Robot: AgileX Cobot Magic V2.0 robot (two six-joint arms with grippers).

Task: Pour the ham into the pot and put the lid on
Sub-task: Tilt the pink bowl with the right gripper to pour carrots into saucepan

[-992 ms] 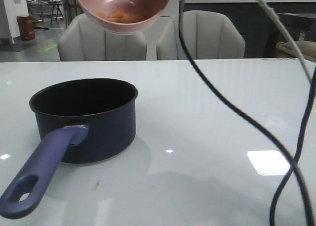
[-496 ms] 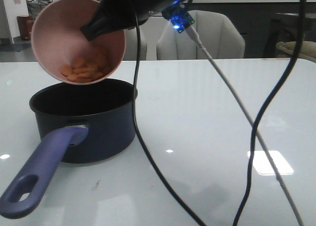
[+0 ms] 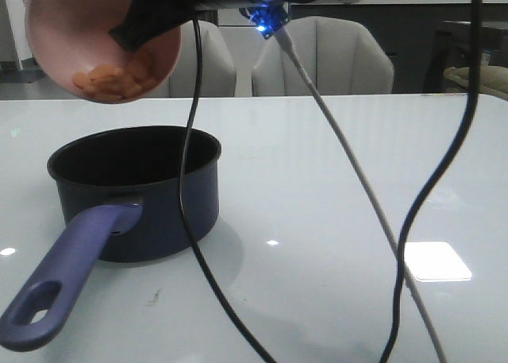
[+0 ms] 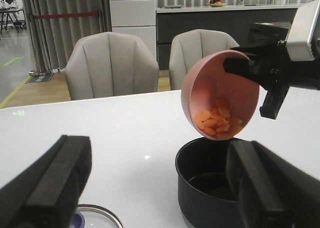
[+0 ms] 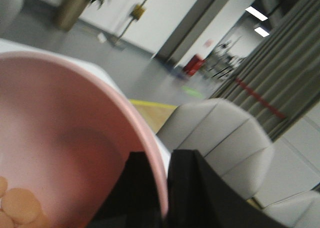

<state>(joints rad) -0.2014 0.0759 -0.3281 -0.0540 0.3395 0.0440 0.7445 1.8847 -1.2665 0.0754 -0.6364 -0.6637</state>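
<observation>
The right hand grips the rim of the pink bowl, one finger inside and one outside, and holds it tipped above the pot. The ham lies heaped against the bowl's low lip, not yet spilled. That lip hangs over the pot's far left rim, so the slices look set to drop inside only if the tilt goes on toward the pot's centre. The pot stands on the tabletop, its handle pointing to the front left corner. The left hand waits open and empty on the near side of the pot, the lid just under it.
</observation>
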